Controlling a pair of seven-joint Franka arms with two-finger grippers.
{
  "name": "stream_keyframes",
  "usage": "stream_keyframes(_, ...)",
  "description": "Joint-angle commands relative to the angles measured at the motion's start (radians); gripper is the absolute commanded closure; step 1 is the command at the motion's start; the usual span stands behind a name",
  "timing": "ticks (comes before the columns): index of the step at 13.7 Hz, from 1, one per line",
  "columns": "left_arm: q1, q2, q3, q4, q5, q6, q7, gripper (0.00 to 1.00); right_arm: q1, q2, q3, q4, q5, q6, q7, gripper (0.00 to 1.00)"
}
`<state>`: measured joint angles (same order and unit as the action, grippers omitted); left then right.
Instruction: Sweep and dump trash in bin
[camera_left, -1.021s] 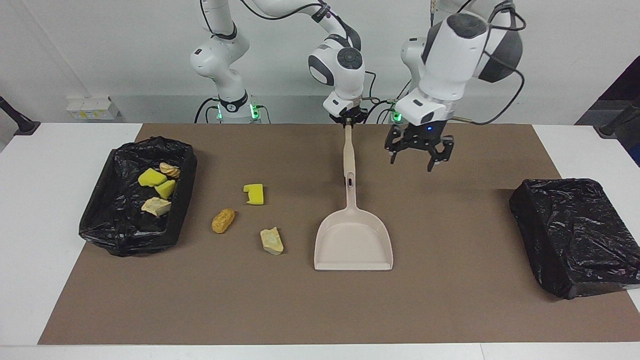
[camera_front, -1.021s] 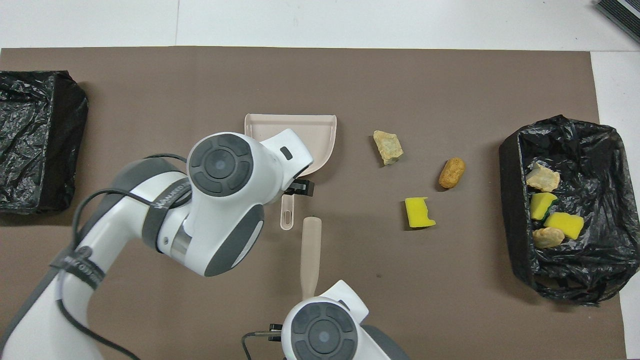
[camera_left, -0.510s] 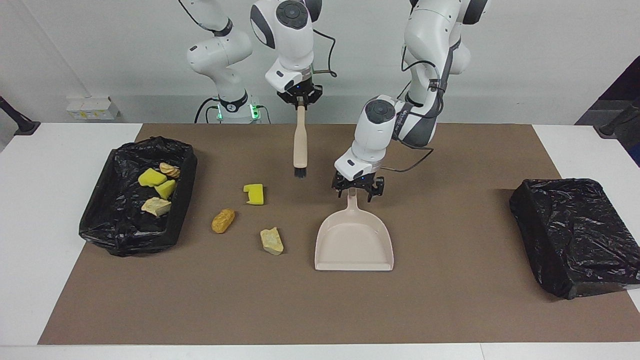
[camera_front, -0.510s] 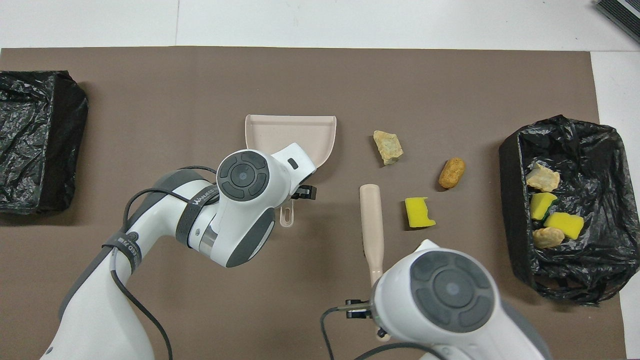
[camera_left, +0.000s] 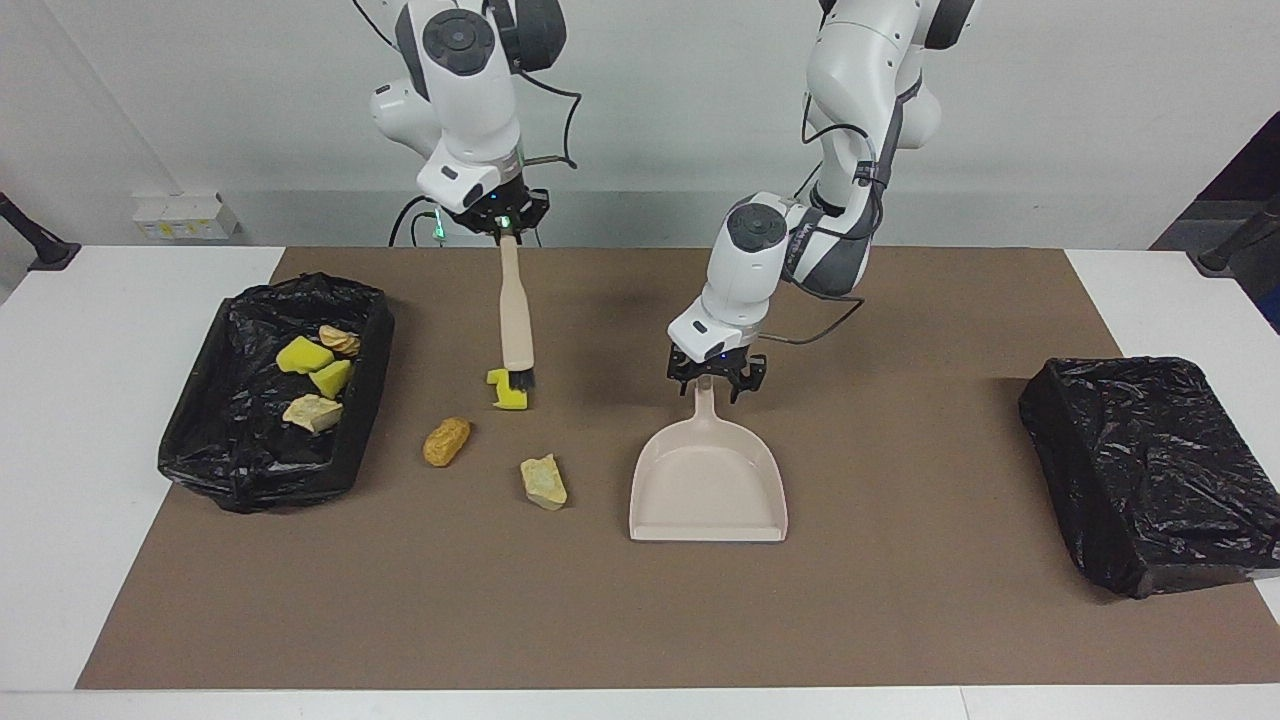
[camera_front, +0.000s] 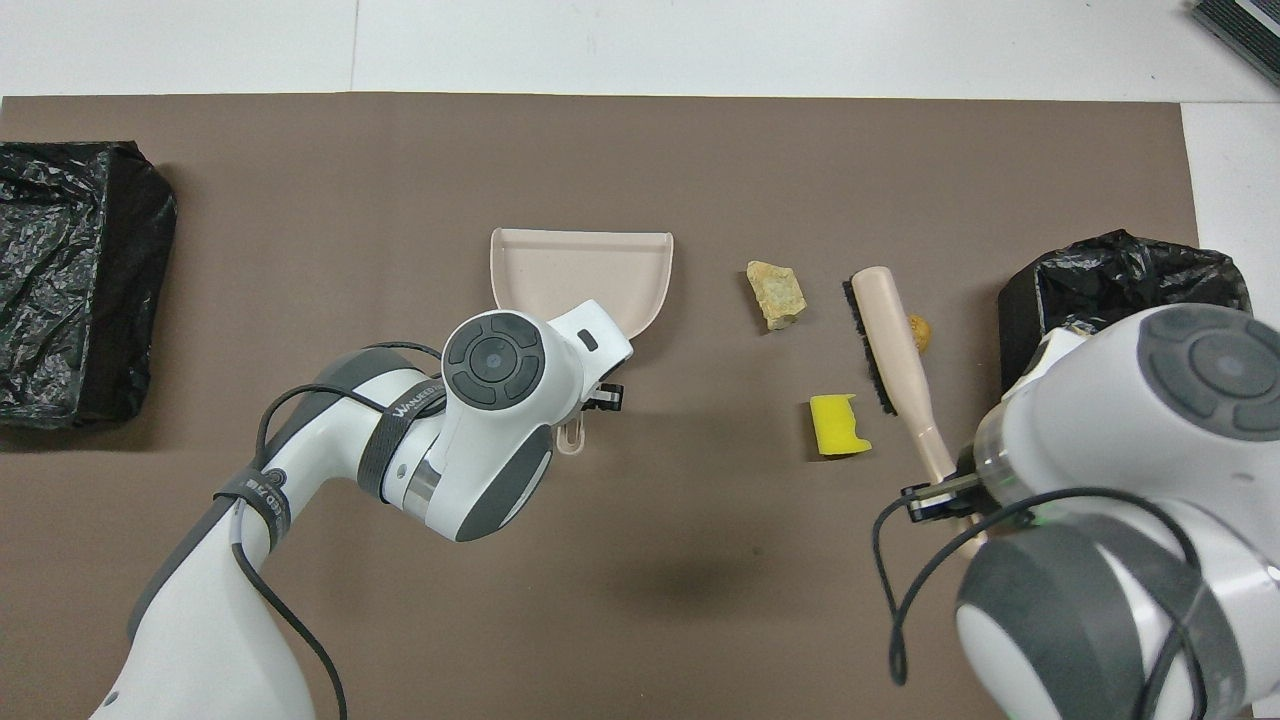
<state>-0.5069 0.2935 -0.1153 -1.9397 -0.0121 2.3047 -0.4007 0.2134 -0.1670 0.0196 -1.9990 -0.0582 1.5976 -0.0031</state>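
Three scraps of trash lie on the brown mat: a yellow sponge chunk (camera_left: 510, 393) (camera_front: 838, 425), an orange-brown lump (camera_left: 446, 441) and a tan lump (camera_left: 543, 481) (camera_front: 776, 294). Several more lie in the black-lined bin (camera_left: 200, 440) at the right arm's end. My right gripper (camera_left: 500, 222) (camera_front: 945, 490) is shut on the beige brush (camera_left: 514, 305) (camera_front: 893, 335), which is held roughly level, its black bristles in the air well above the mat. My left gripper (camera_left: 712, 380) is down on the handle of the beige dustpan (camera_left: 707, 480) (camera_front: 580, 270), which rests flat on the mat.
A second bin (camera_left: 1150, 470) (camera_front: 70, 280), covered in black bag, stands at the left arm's end of the mat. In the overhead view the right arm hides most of the trash bin (camera_front: 1120, 280), and the raised brush covers most of the orange-brown lump (camera_front: 921, 333).
The right arm has carried the brush from near the dustpan's handle toward its own end and raised it high above the mat. The left gripper came down onto the dustpan's handle and stays there.
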Motion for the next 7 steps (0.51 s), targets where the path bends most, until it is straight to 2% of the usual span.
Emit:
stream_keyframes(1, -0.002, -0.022, 0.016, -0.004, 0.027, -0.013, 0.047, 1.0, -0.063, 0.143, 0.017, 0.087, -0.166, 0.021, -0.194, 1.0)
stream_keyframes(3, 0.042, -0.048, 0.02, 0.005, 0.046, -0.014, 0.214, 1.0, -0.066, 0.228, 0.016, 0.121, -0.321, 0.08, -0.28, 1.0)
stream_keyframes(4, 0.066, -0.06, 0.02, 0.008, 0.046, -0.016, 0.302, 1.0, -0.098, 0.242, 0.016, 0.114, -0.362, 0.14, -0.303, 1.0)
stream_keyframes(7, 0.108, -0.063, 0.02, 0.031, 0.046, -0.03, 0.515, 1.0, -0.117, 0.271, 0.017, 0.076, -0.367, 0.186, -0.284, 1.0)
